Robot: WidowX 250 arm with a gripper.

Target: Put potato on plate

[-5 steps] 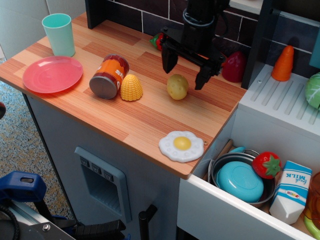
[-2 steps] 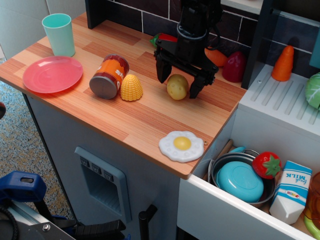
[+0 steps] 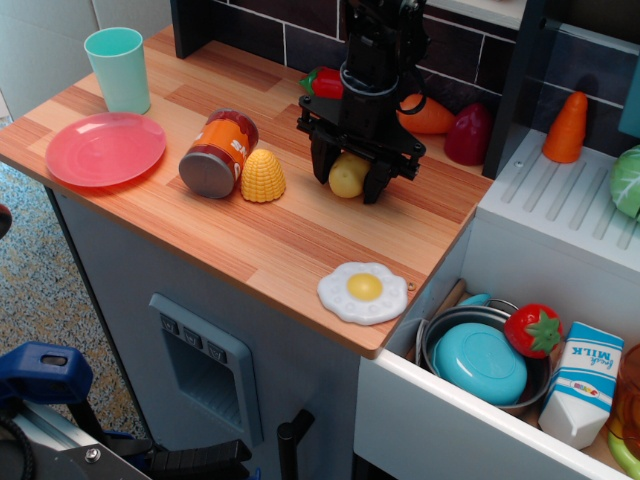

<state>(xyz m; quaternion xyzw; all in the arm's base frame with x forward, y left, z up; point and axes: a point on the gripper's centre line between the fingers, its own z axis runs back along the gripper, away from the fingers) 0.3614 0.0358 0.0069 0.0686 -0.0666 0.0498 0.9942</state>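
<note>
Gripper (image 3: 350, 180) down over potato (image 3: 346, 176), jaws straddling it on both sides; can't tell if clamped. Potato on wooden surface (image 3: 280, 240), well apart from pink plate (image 3: 104, 148) at far end.

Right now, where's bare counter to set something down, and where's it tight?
Free: the front strip between the corn and the fried egg, and the patch between the cup and the can. The plate is bare too. Tight: the back wall behind the gripper straddling the potato, packed with toy vegetables.
</note>
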